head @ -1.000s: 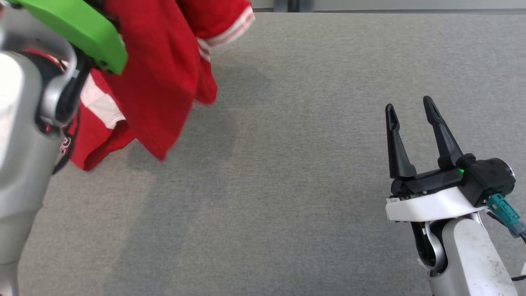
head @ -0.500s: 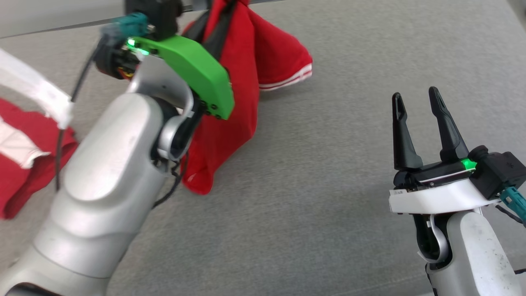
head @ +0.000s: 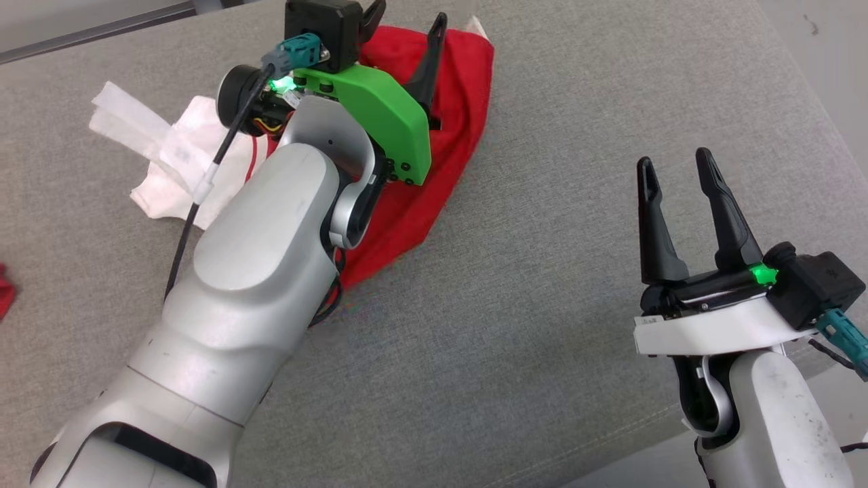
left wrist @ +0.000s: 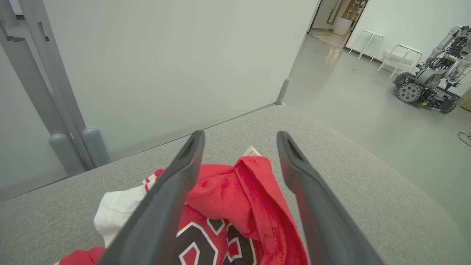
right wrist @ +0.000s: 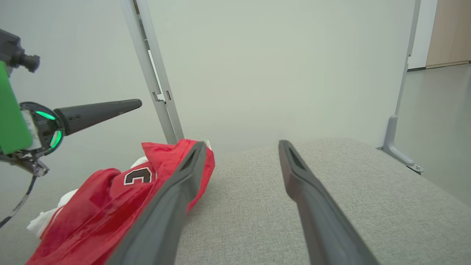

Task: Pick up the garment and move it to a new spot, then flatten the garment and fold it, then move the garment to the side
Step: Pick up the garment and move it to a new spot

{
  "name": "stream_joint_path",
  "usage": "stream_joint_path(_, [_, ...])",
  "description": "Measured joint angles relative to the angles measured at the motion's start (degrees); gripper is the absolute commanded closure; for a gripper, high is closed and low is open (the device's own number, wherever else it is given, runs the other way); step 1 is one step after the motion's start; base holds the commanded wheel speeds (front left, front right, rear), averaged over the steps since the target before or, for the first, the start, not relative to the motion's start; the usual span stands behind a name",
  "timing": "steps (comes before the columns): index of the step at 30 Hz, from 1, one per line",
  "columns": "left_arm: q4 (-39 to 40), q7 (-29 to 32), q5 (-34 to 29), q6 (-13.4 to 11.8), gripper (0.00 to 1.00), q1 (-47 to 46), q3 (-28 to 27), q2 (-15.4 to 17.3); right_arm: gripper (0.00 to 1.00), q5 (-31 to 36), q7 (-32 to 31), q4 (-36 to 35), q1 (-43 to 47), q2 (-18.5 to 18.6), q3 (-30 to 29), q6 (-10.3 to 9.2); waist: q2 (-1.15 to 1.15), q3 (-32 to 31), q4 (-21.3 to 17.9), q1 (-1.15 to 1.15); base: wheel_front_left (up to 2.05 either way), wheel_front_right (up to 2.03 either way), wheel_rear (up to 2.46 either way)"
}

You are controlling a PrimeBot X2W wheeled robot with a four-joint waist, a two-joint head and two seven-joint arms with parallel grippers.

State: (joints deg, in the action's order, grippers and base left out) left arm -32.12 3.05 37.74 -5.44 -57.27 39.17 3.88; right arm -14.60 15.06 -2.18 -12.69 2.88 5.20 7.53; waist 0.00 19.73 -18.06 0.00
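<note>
The garment (head: 456, 139), a red jersey with white trim and black-and-white lettering, lies crumpled on the grey padded surface (head: 542, 305) at the upper left. My left gripper (head: 405, 34), on its green mount, hovers just above the heap with its jaws open and nothing between them. In the left wrist view the garment (left wrist: 239, 195) rests below the spread fingers of the left gripper (left wrist: 240, 136). My right gripper (head: 673, 163) stands open at the lower right, well apart from the cloth. In the right wrist view the garment (right wrist: 110, 198) lies to the left of the right gripper (right wrist: 241, 144).
The padded surface ends at an edge near my right arm (head: 678, 434), with floor beyond. A pale partition with grey posts (left wrist: 55, 92) stands behind the surface. A wheeled robot (left wrist: 427, 81) is parked far off on the floor. A red scrap (head: 3, 291) shows at the left edge.
My left gripper has opened and let go of the garment, which hung from it before and now lies heaped on the surface. The head camera has shifted. The right gripper stays open.
</note>
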Motion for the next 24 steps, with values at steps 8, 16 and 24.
stream_joint_path(8, [1.56,-10.47,-1.46,0.23,0.00,2.32,-2.36,4.70,0.00,3.64,0.00,0.05,0.32,-0.08,-1.48,0.00,0.00,0.05,4.53,0.00,0.00,0.00,0.00])
stream_joint_path(16, [8.49,-16.97,-2.90,0.32,0.00,16.39,-2.94,12.36,0.00,8.04,0.00,0.43,1.02,-0.08,-2.61,0.00,0.00,-2.33,12.09,0.00,0.00,0.00,0.00])
stream_joint_path(24, [16.24,-18.08,-6.79,-2.22,0.00,31.18,-6.08,12.70,0.00,10.40,0.00,1.04,3.66,-0.09,-2.75,0.00,0.00,-6.38,19.09,0.00,0.00,0.00,0.00])
